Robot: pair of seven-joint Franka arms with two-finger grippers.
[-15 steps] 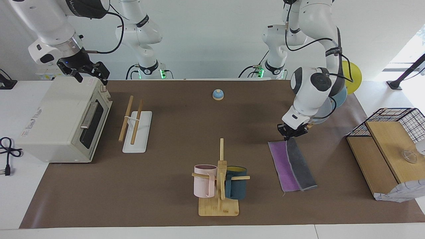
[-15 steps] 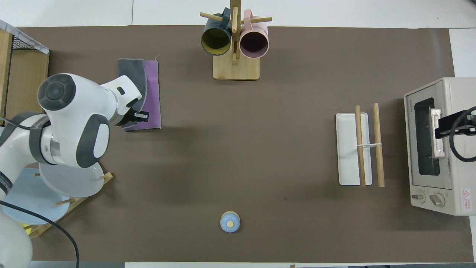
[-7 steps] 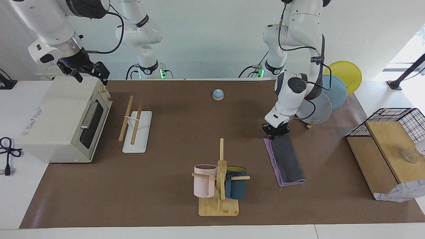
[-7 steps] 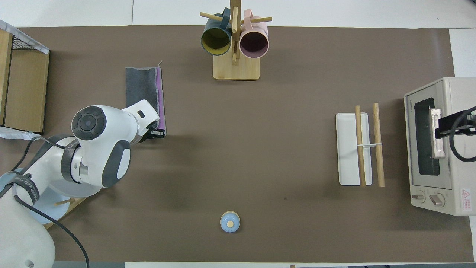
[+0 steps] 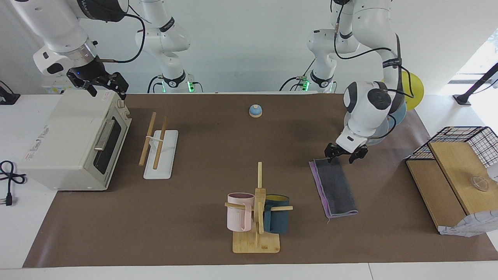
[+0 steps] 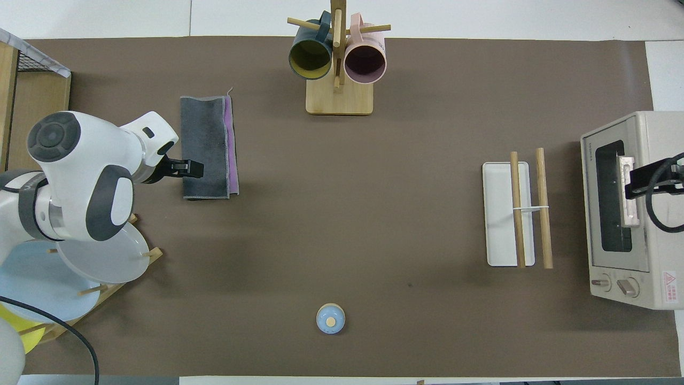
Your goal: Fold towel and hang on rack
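The towel (image 5: 335, 187) lies folded in a long strip on the brown mat, grey face up with a purple edge showing; it also shows in the overhead view (image 6: 206, 147). My left gripper (image 5: 345, 155) is open and empty, just over the towel's corner nearest the robots, and shows in the overhead view (image 6: 187, 168) at the strip's edge. The rack (image 5: 160, 154) with two wooden rods on a white base stands beside the oven, also seen from overhead (image 6: 501, 214). My right gripper (image 5: 103, 86) waits open over the oven top (image 6: 649, 179).
A toaster oven (image 5: 62, 136) stands at the right arm's end. A bamboo mug stand (image 5: 256, 241) with two mugs is at the table's edge farthest from the robots. A blue bell (image 5: 255, 111) sits near the robots. A plate stand (image 6: 101, 256) and a wooden box (image 5: 451, 171) are at the left arm's end.
My left gripper carried the grey half over the purple half, let go of it, opened and drew back toward the left arm's end. The right arm has not moved.
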